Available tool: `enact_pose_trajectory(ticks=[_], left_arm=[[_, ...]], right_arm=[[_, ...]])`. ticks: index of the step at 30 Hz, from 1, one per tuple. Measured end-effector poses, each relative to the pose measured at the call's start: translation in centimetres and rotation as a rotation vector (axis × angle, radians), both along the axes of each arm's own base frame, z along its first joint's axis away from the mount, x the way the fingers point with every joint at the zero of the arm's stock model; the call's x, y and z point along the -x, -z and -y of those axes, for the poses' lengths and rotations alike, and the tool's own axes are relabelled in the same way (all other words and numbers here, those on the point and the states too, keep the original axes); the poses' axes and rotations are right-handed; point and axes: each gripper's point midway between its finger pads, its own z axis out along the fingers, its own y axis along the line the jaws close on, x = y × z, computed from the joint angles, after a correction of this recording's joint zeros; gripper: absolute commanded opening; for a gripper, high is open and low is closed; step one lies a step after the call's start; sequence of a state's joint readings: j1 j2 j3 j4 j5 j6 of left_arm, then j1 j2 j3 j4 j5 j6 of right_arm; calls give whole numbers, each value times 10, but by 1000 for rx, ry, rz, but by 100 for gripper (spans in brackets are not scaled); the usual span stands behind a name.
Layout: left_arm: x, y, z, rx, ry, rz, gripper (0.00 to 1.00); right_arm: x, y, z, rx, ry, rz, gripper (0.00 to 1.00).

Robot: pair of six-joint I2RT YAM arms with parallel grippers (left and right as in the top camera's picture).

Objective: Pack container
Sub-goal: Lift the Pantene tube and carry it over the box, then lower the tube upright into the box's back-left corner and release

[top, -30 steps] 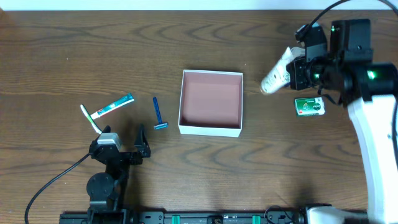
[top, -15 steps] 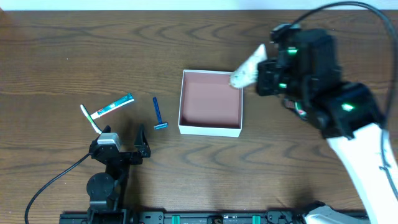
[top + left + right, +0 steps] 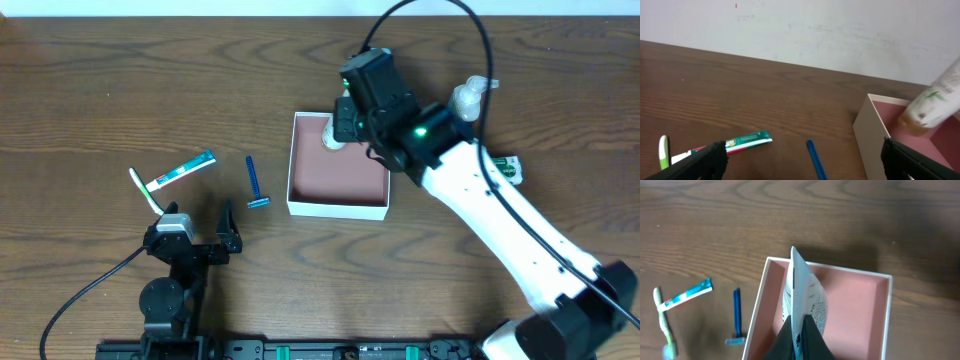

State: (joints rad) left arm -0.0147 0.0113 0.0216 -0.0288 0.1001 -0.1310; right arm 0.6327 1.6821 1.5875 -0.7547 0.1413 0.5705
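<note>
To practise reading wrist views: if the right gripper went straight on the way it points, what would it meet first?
Probably the floor of the container: the right gripper, shut on a white tube, points down into it, tube leading. How near is unclear.

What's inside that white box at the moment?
Only a bare reddish-brown floor shows inside the container. The right gripper holds a white tube over its far side, end pointing down into it. The floor beneath the tube and gripper is hidden.
</note>
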Motion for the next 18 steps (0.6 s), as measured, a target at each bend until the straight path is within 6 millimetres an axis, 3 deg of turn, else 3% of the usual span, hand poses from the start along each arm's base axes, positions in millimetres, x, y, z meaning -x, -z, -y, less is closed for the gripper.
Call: enact_pose_trajectory(ticks=[6,18], left_arm=[[0,0,0,0,0,0,98],[0,0,0,0,0,0,98]], right_arm=[[-18,12,-14,-20,5,25,2],[-27,36,-41,-47,-26,11,2]])
